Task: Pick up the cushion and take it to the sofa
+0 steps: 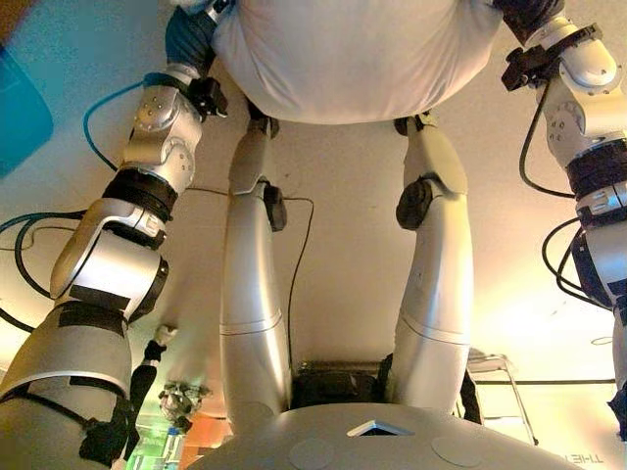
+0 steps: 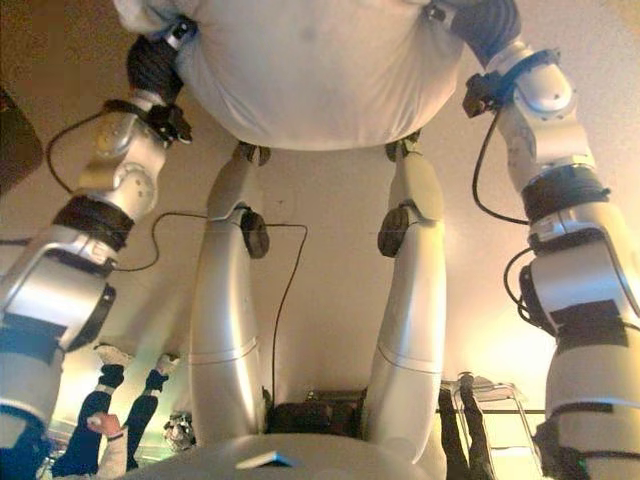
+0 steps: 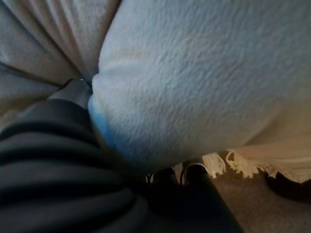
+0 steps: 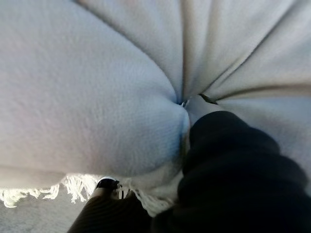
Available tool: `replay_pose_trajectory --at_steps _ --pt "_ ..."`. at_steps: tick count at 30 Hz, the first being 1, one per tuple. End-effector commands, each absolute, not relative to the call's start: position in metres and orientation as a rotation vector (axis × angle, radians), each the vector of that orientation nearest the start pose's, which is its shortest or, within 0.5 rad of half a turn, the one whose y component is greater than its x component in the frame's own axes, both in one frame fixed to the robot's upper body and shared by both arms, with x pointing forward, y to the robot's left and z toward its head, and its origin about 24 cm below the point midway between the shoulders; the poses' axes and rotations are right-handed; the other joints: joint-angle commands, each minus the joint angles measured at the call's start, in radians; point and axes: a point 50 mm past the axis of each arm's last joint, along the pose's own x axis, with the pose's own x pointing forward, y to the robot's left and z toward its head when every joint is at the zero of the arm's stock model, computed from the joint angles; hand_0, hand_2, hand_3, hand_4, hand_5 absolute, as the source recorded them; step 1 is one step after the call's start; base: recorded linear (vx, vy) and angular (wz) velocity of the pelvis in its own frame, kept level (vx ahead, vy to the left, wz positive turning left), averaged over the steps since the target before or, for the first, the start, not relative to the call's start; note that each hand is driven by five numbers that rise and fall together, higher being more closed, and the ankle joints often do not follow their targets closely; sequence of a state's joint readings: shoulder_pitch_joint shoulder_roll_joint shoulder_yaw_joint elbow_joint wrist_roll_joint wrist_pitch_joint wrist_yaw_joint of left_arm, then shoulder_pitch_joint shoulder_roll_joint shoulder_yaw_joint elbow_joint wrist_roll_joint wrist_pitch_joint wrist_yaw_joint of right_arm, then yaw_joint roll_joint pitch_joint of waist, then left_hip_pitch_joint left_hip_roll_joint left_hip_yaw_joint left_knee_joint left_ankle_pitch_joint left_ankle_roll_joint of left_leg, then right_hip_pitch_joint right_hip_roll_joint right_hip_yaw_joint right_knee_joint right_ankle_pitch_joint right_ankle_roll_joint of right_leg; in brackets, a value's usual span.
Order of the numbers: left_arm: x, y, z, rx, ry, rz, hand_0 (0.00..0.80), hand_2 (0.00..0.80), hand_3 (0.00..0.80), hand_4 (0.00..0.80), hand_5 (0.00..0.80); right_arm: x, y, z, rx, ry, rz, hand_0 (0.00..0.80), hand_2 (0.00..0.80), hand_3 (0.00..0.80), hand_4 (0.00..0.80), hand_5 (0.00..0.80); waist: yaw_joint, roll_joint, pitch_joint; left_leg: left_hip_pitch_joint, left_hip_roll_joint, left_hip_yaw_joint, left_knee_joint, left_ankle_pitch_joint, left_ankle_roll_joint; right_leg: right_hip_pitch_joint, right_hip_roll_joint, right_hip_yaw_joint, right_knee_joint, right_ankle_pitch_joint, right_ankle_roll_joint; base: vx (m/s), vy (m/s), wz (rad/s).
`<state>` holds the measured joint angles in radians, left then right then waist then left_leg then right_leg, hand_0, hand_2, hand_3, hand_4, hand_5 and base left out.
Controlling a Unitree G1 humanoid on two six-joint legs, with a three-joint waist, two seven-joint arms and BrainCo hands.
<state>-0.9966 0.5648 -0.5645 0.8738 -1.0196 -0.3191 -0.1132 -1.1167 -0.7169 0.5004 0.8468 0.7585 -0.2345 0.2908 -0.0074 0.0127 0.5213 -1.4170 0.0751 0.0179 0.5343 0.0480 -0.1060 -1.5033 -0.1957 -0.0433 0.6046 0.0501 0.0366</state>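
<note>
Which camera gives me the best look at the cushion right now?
The left eye view: the cushion spans the top, held between both arms. The right eye view shows much the same. Both wrist views show only close-up fabric and a fringed edge.

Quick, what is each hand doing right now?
Left hand: pressed into the white cushion; fingers hidden, cannot be told.
Right hand: also buried in the cushion, cannot be told.

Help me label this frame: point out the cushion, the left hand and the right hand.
cushion (image 1: 353,59): left eye view, middle of its pale underside.
left hand (image 3: 53,165): left wrist view, dark ribbed cover pressed into the cushion.
right hand (image 4: 238,170): right wrist view, dark ribbed cover; fingers hidden.
</note>
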Motion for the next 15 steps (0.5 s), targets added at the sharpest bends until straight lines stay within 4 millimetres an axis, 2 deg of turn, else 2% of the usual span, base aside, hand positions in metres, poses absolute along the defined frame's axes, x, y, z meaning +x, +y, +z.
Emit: replay_pose_trajectory --at_steps 1,7,11,15 --pt "0.381 0.128 0.194 -0.251 -0.427 -0.524 0.8 0.8 0.8 0.8 0.8 0.381 -0.163 0.258 -0.236 -0.531 0.54 0.8 0.8 0.8 0.8 0.8 -0.004 0.046 -0.001 0.049 0.002 -0.064 -0.034 -0.008 -0.029 0.139 0.008 0.001 -0.039 -0.031 0.107 -0.011 -0.038 -0.1" --pt "0.359 0.121 0.154 -0.306 -0.383 -0.566 0.8 0.8 0.8 0.8 0.8 0.364 -0.173 0.219 -0.163 -0.526 0.495 0.8 0.8 0.8 0.8 0.8 0.0 0.031 -0.001 0.24 0.016 -0.057 -0.075 0.01 -0.034 0.322 -0.007 -0.013 -0.08 -0.013 0.113 0.001 -0.085 -0.08" --pt "0.342 0.12 0.13 -0.352 -0.344 -0.576 0.8 0.8 0.8 0.8 0.8 0.348 -0.181 0.188 -0.074 -0.512 0.456 0.8 0.8 0.8 0.8 0.8 0.002 0.015 -0.001 0.422 0.021 -0.04 -0.119 0.003 -0.025 0.492 -0.032 -0.053 -0.118 -0.011 0.116 0.023 -0.099 0.04" --pt "0.322 0.126 0.11 -0.378 -0.319 -0.569 0.8 0.8 0.8 0.8 0.8 0.323 -0.187 0.154 -0.007 -0.501 0.416 0.8 0.8 0.8 0.8 0.8 0.007 0.0 -0.001 0.637 0.014 -0.004 -0.177 -0.017 -0.004 0.705 -0.047 -0.112 -0.175 -0.025 0.119 0.084 -0.097 0.06"
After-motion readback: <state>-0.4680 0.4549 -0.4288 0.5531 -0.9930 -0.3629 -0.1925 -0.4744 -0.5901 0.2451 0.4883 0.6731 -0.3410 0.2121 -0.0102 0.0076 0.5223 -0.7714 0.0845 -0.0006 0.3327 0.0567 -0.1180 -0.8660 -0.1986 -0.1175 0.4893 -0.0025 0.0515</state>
